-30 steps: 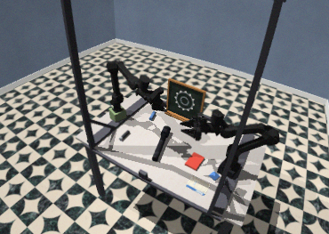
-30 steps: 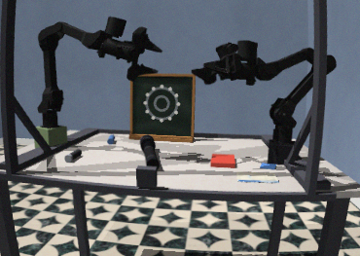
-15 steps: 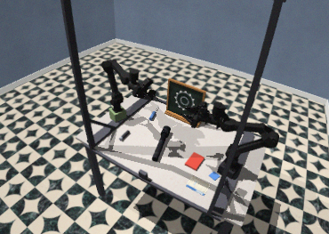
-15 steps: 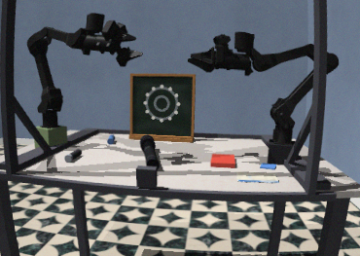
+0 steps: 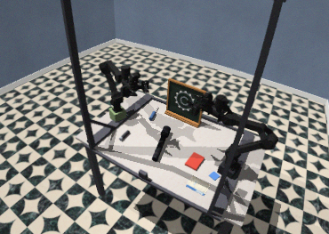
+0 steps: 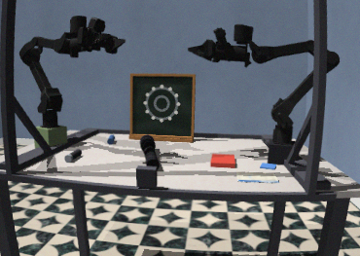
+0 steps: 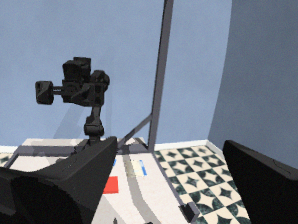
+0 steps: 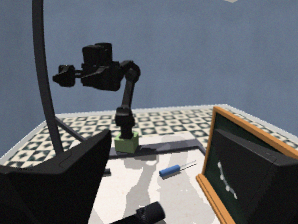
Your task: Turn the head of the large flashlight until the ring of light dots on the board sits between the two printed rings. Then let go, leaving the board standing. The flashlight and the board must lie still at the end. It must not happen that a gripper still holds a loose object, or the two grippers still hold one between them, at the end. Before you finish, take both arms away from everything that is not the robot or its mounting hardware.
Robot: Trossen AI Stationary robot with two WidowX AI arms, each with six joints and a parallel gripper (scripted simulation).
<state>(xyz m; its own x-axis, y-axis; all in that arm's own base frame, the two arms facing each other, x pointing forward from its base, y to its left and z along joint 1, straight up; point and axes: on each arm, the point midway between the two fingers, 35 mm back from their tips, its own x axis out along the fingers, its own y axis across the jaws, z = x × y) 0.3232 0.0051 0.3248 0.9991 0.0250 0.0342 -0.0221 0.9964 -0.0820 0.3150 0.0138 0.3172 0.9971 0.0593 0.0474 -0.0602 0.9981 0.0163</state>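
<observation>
The large black flashlight (image 5: 161, 143) (image 6: 147, 143) (image 8: 151, 213) lies on the table, its head towards the board (image 5: 174, 88) (image 6: 138, 127). The board stands upright in its wooden frame. The light dots (image 6: 178, 103) form a ring around the outer printed ring (image 6: 162, 111), at its outer edge, well outside the small inner ring. My left gripper (image 6: 123, 44) (image 7: 171, 144) is open and empty, high above the table left of the board in the exterior view. My right gripper (image 6: 191, 50) (image 8: 163, 135) is open and empty, high on the right. Both are clear of flashlight and board.
A blue screwdriver (image 5: 153, 116) (image 6: 111, 139) (image 8: 170, 170) lies left of the board, a small dark cylinder (image 5: 124, 135) (image 6: 73, 156) nearer. A red block (image 5: 195, 161) (image 6: 223, 161), blue block (image 5: 214, 175) (image 6: 268, 165) and pale card (image 5: 197, 185) (image 6: 258, 179) lie right. Frame posts (image 6: 319, 83) flank the table.
</observation>
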